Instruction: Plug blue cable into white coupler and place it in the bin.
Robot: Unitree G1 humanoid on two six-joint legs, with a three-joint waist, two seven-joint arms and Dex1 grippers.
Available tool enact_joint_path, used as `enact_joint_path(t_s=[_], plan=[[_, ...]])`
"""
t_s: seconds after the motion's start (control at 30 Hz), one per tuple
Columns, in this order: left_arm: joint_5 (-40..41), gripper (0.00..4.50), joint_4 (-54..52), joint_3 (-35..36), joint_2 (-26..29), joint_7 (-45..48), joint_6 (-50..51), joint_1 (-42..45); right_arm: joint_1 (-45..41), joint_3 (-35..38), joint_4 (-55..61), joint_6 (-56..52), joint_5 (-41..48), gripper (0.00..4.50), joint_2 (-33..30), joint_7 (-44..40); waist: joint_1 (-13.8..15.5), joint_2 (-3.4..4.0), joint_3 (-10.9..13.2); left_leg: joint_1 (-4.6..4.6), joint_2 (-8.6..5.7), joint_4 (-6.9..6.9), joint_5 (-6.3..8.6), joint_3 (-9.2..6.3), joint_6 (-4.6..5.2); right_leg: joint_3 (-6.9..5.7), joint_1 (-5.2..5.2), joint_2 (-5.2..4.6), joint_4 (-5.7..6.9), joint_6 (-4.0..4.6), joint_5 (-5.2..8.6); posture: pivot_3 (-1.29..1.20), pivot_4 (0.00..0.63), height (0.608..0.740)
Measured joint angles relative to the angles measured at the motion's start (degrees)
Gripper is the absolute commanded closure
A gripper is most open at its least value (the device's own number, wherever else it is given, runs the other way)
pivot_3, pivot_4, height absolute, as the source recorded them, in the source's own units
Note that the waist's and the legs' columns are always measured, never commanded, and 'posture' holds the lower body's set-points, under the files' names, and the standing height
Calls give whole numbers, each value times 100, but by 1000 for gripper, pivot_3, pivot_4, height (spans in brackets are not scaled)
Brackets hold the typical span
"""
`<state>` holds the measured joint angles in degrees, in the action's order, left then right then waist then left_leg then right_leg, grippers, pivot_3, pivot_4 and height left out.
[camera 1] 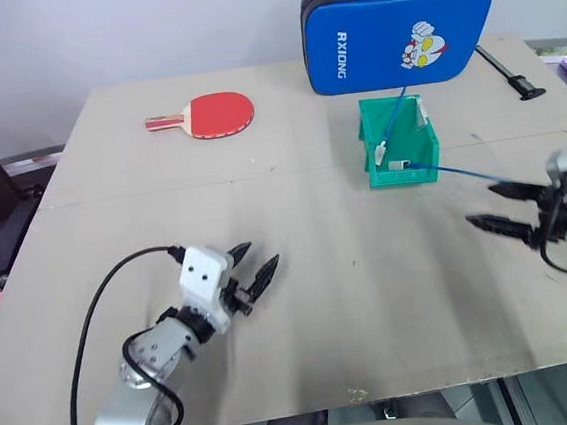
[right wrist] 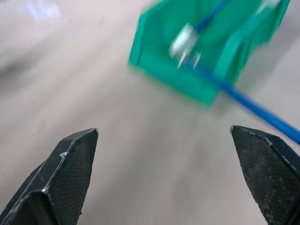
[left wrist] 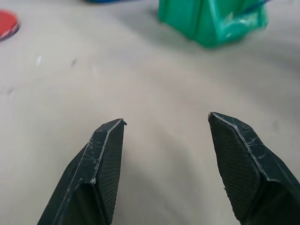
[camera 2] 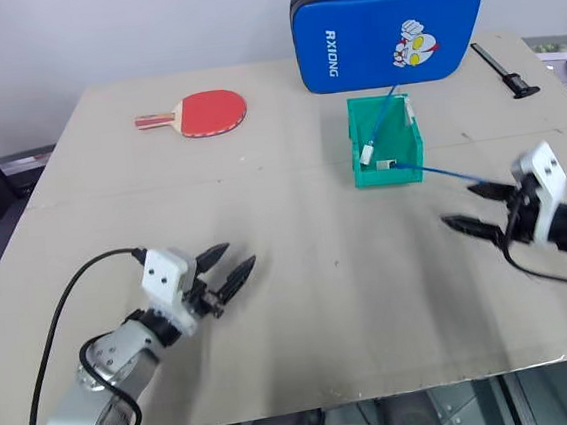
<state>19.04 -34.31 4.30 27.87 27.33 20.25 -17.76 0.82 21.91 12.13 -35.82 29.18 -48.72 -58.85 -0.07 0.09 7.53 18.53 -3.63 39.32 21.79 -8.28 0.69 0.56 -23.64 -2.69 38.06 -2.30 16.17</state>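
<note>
The green bin (camera 1: 399, 146) stands at the table's back right, in front of the blue pad. Inside it lies the white coupler (camera 1: 383, 151). The blue cable (camera 1: 450, 171) runs from the bin's low front out to the right, ending close to my right gripper (camera 1: 481, 206). I cannot tell whether its plug sits in the coupler. The right gripper is open and empty, right of the bin and pointing at it; the right wrist view shows the bin (right wrist: 206, 51) ahead. My left gripper (camera 1: 259, 254) hovers open over bare table at the front left, holding nothing.
A second blue cable (camera 1: 396, 113) rises from the bin over its back wall. A blue padded pad (camera 1: 396, 29) stands behind the bin. A red paddle (camera 1: 216, 113) lies at the back left and a black tool (camera 1: 511, 75) at the back right.
</note>
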Motion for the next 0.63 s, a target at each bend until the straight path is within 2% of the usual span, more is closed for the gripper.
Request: enact_joint_path(t_s=[0.07,0.2,0.27,0.4,0.63], plan=[[-163,1573,58,-24,-1,1,-91,-302,662,83,-35,567,-179,28,174,-147,21,5,4,-6,-1,-7,1,4,2,7,6,-1,-1,-2,-8,0,150,740],[-342,1573,13,-58,-19,8,-290,-841,1691,84,123,1995,-164,28,1299,-479,79,9,7,-18,7,-14,3,5,5,11,14,6,-5,2,-13,0,150,740],[-418,1573,-1,-101,8,24,-288,-855,1768,-15,119,2370,-164,28,1382,-585,73,29,15,-27,-2,-16,7,9,12,29,15,4,-8,5,-31,0,150,740],[-401,1573,0,-110,1,148,-326,-824,1635,-114,83,2628,-158,28,1465,-522,83,18,19,-76,-2,-18,9,7,14,25,65,6,-13,10,-38,0,150,740],[-269,1573,1,-101,-38,265,-322,-677,1563,-355,-95,2737,-142,28,1528,-428,86,19,19,-73,0,-22,9,2,14,21,61,8,-21,9,-37,0,150,740]])
